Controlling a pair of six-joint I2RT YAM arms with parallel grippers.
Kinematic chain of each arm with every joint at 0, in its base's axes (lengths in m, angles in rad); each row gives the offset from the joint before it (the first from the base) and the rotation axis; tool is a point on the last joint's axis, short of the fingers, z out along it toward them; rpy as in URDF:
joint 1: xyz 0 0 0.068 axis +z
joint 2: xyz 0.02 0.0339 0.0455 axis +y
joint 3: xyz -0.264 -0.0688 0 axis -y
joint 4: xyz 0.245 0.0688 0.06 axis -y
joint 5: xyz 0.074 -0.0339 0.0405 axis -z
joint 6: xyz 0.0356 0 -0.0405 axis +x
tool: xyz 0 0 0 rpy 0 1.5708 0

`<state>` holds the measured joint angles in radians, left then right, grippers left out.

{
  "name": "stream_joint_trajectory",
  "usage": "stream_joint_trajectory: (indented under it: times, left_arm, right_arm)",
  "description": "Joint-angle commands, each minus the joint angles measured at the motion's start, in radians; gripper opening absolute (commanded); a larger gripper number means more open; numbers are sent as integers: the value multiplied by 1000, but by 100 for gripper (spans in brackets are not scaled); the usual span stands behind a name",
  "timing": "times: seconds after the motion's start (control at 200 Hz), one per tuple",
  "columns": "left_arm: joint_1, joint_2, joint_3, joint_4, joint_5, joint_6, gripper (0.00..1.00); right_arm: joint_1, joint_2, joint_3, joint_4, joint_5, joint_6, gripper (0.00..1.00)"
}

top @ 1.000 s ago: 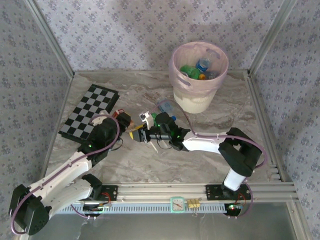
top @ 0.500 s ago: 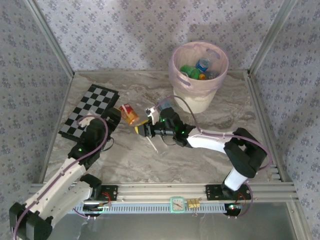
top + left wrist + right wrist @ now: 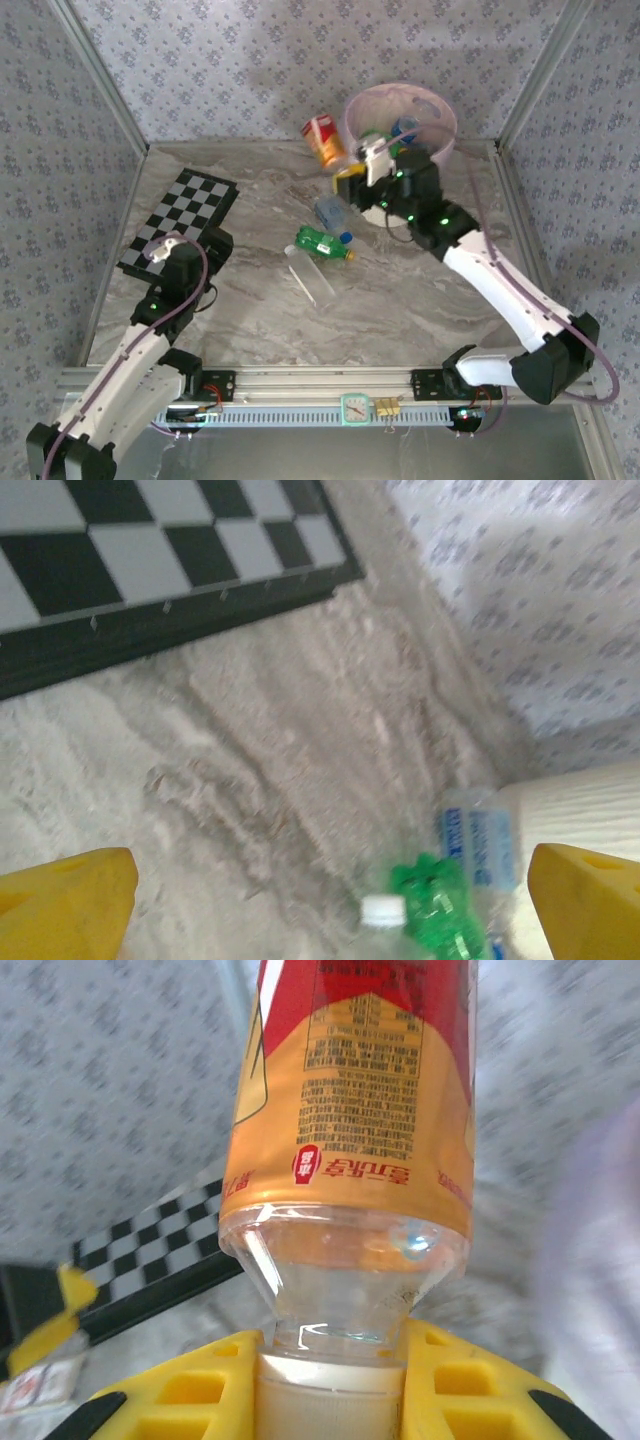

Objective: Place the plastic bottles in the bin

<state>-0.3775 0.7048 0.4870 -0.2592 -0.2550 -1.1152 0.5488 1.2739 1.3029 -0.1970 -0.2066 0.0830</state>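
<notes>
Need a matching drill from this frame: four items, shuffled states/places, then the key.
Items
1. orange-red labelled plastic bottle
2. green plastic bottle
3. black-and-white checkered board
4. left hand

States/places
a. open, holding nothing
b. lying on its side mid-way across the marbled tabletop
c. gripped at the cap by the right hand
d. flat on the table's left side

Pairs: 1-c, 2-b, 3-d, 4-a
</notes>
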Motion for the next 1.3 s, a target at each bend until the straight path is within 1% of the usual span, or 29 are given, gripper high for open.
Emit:
stream_joint_trajectory:
  times: [0.0, 0.16, 0.245, 0.385, 0.46, 0.485, 0.66, 0.71, 0.76, 0.825, 0.96, 1.079, 1.129, 1.189, 1.294]
  left_arm:
    - [7, 51, -13, 13, 96, 27, 100]
    - [7, 147, 4, 65, 182, 58, 100]
    - [7, 189, 26, 73, 212, 81, 100]
    - [6, 238, 49, 86, 254, 106, 100]
    - [7, 251, 51, 89, 265, 110, 100]
    - [6, 253, 51, 90, 269, 110, 100]
    - [6, 240, 40, 82, 274, 110, 100]
    - [6, 232, 37, 74, 269, 109, 100]
    - [6, 223, 34, 67, 264, 109, 100]
    - [6, 213, 35, 59, 257, 111, 100]
    - [6, 202, 32, 58, 246, 108, 100]
    - [6, 209, 33, 62, 247, 107, 100]
    - [6, 211, 34, 63, 247, 107, 100]
    - [6, 215, 35, 68, 248, 106, 100]
    - [5, 224, 39, 73, 248, 106, 100]
  right_arm:
    - [-79, -4, 91, -206, 32, -87, 28]
    - [-211, 49, 201, -286, 6, -93, 28]
    - [-269, 94, 258, -334, -5, -92, 29]
    - [-343, 184, 342, -383, -58, -64, 29]
    - [-364, 238, 392, -400, -82, -54, 29]
    - [-366, 255, 408, -429, -85, -52, 30]
    - [-378, 369, 512, -495, -105, -39, 32]
    - [-379, 394, 538, -507, -109, -33, 36]
    - [-379, 408, 553, -511, -98, -32, 43]
    - [-379, 404, 555, -491, -92, -26, 50]
    - [-378, 379, 554, -458, -69, -17, 57]
    - [-376, 319, 525, -423, -45, -13, 58]
    - [-370, 278, 488, -408, -35, -8, 58]
    - [-363, 219, 438, -344, -25, -5, 59]
    - [-342, 118, 344, -283, -33, 11, 60]
